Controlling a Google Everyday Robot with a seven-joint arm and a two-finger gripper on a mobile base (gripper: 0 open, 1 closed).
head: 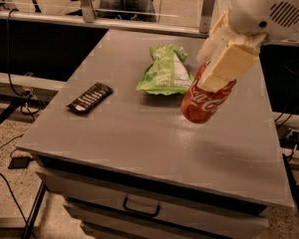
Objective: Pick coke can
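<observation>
While the gripper hangs over the right part of the grey surface, its cream fingers are closed around the upper half of the coke can. The can is tilted, top towards the arm, and its base appears to be raised off the surface. Just left of it and further back lies a green snack bag. A dark wrapped bar rests well apart, near the left edge.

gripper above table, clasping coke can — tilted
</observation>
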